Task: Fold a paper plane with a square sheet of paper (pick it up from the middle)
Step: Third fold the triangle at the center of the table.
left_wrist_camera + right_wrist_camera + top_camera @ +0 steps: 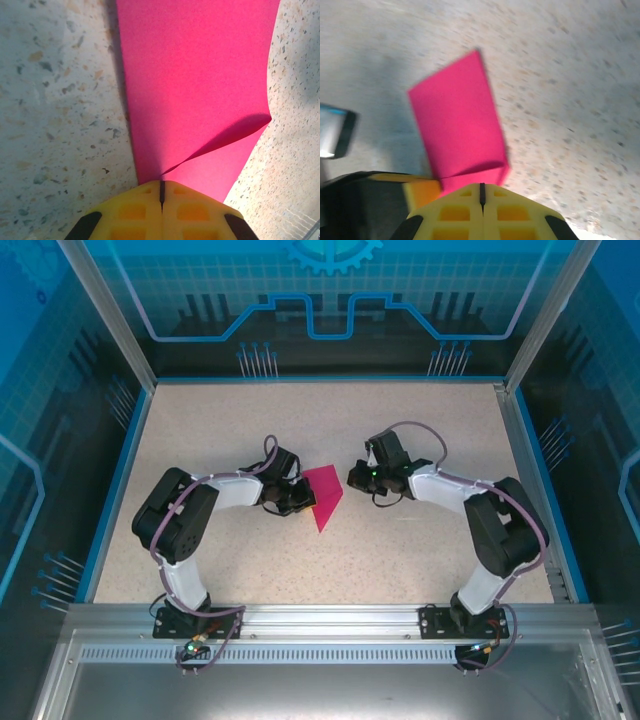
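Note:
The square sheet of paper (324, 495) is magenta-pink and folded over into a narrower pointed shape near the table's middle. My left gripper (302, 503) is shut on its left edge. In the left wrist view the paper (195, 75) runs out from the closed yellow jaws of that gripper (161, 187), with one flap lifted off the layer below. My right gripper (354, 478) is shut at the paper's right side. In the blurred right wrist view the paper (455, 115) disappears behind the closed tips of this gripper (481, 189). Whether they pinch it is unclear.
The speckled tabletop (400, 560) has a blue rim (118, 490) and aluminium posts at the corners. A metal rail (320, 618) with both arm bases runs along the near edge. A yellow finger of the left gripper (422, 192) sits just left of the right jaws.

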`<state>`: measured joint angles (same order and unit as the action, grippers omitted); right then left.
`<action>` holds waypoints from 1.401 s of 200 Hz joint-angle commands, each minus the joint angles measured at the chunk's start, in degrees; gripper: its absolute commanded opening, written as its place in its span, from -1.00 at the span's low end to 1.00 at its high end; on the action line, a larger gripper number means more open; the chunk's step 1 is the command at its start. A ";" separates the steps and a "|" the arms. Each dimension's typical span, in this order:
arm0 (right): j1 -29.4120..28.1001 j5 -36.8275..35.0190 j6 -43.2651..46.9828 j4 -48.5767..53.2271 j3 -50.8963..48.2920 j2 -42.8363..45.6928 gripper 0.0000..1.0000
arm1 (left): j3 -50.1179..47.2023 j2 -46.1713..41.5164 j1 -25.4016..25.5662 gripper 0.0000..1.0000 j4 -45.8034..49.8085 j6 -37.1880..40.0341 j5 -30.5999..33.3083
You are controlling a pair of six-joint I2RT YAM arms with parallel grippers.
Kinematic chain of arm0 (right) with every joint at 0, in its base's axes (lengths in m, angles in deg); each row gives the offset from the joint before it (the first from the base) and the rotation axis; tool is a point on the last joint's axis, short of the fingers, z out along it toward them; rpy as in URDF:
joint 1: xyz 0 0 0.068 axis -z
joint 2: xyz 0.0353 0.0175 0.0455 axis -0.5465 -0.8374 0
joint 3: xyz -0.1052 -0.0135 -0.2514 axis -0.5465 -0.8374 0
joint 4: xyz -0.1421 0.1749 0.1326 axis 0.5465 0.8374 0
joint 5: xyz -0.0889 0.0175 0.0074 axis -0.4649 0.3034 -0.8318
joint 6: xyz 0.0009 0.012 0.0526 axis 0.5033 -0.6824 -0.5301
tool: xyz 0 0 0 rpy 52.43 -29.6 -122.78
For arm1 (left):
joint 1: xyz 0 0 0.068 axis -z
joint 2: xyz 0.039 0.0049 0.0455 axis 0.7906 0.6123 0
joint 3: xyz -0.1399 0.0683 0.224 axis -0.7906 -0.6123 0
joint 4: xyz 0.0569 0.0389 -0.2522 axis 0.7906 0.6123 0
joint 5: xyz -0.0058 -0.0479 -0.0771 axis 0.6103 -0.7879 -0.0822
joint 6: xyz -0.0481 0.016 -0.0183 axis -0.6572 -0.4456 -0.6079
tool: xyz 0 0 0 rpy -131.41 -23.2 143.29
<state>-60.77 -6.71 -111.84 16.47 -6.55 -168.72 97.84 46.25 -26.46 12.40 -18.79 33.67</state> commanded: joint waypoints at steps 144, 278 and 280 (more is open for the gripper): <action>-6.68 14.01 2.15 -5.61 2.95 -13.10 -1.00 | 3.36 -0.86 0.24 -0.87 6.54 8.09 2.92; -6.80 8.04 -0.96 -0.67 3.18 -15.78 -1.00 | -8.62 -11.92 3.58 -0.74 -5.03 -3.83 -1.01; -6.81 8.03 -0.97 -0.62 3.16 -15.78 -1.00 | -8.66 -11.93 3.73 -0.74 -5.03 -3.93 -1.07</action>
<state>-66.91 4.04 -111.68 13.02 -3.82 -182.49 91.17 36.39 -24.67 9.71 -19.29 34.67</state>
